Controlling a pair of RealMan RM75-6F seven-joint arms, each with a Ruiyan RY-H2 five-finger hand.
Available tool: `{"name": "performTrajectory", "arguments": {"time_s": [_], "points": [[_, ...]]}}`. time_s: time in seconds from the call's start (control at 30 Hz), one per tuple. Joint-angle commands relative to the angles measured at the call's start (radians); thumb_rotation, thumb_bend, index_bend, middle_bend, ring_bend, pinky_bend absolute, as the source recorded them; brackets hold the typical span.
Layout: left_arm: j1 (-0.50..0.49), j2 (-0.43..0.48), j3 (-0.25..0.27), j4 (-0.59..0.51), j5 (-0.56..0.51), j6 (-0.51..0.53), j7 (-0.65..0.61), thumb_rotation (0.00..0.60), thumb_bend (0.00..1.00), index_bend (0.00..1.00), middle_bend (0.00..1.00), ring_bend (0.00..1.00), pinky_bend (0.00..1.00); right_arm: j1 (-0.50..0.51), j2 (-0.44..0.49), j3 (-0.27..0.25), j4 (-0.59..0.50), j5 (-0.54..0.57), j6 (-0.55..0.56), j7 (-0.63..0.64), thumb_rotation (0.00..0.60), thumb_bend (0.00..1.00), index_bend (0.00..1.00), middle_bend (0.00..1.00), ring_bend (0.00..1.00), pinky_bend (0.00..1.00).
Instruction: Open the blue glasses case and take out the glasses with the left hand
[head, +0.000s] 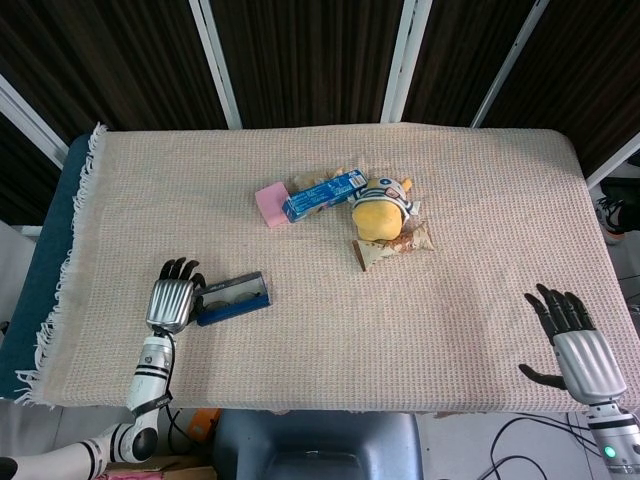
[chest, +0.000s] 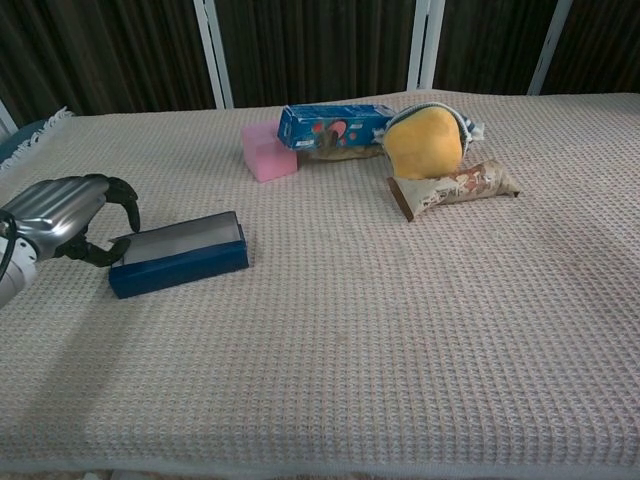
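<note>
The left hand (chest: 62, 215) lies low on the beige woven tablecloth (chest: 400, 330), with the fingers curled down at the near end of the long blue glasses case (chest: 180, 255). The fingertips touch this end of the case, but I cannot tell if they really grip it. The case lies flat just beside the hand, on its inner side, and its lid is open, showing the grey inside in the chest view. In the head view the same hand (head: 172, 300) is at the end of the case (head: 233, 298).

Well beyond the left hand there are a pink block (chest: 268, 152), a blue printed carton (chest: 335, 125), a yellow soft pouch (chest: 425, 140) and a brown snack wrapper (chest: 455, 187), close together.

The right hand (head: 572, 340) rests far away with the fingers spread, holding nothing.
</note>
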Motion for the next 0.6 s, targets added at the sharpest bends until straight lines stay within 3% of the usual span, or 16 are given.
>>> {"name": "performTrajectory", "arguments": {"time_s": [0.03, 0.2, 0.3, 0.47, 0.6], "points": [[-0.024, -0.025, -0.031, 0.053, -0.023, -0.019, -0.022, 0.600, 0.40, 0.38, 0.20, 0.12, 0.15, 0.000, 0.000, -0.001, -0.001, -0.001, 0.001, 0.000, 0.600, 0.09, 0.00, 0.00, 0.00, 0.00], [-0.050, -0.041, -0.070, 0.112, -0.044, -0.033, -0.061, 0.600, 0.40, 0.14, 0.18, 0.11, 0.15, 0.001, -0.001, 0.002, -0.001, 0.005, -0.003, -0.004, 0.600, 0.10, 0.00, 0.00, 0.00, 0.00], [-0.051, -0.029, -0.077, 0.110, -0.027, -0.017, -0.104, 0.600, 0.39, 0.07, 0.17, 0.10, 0.14, 0.001, -0.002, 0.003, -0.001, 0.008, -0.003, -0.006, 0.600, 0.09, 0.00, 0.00, 0.00, 0.00], [-0.022, 0.035, -0.064, 0.015, -0.003, -0.003, -0.169, 0.600, 0.39, 0.07, 0.16, 0.10, 0.14, 0.000, -0.002, 0.002, -0.003, 0.005, -0.001, -0.008, 0.600, 0.10, 0.00, 0.00, 0.00, 0.00], [0.015, 0.133, -0.020, -0.146, 0.026, -0.033, -0.240, 0.600, 0.39, 0.17, 0.15, 0.09, 0.13, -0.001, -0.003, -0.001, -0.004, 0.000, -0.001, -0.010, 0.600, 0.09, 0.00, 0.00, 0.00, 0.00]]}}
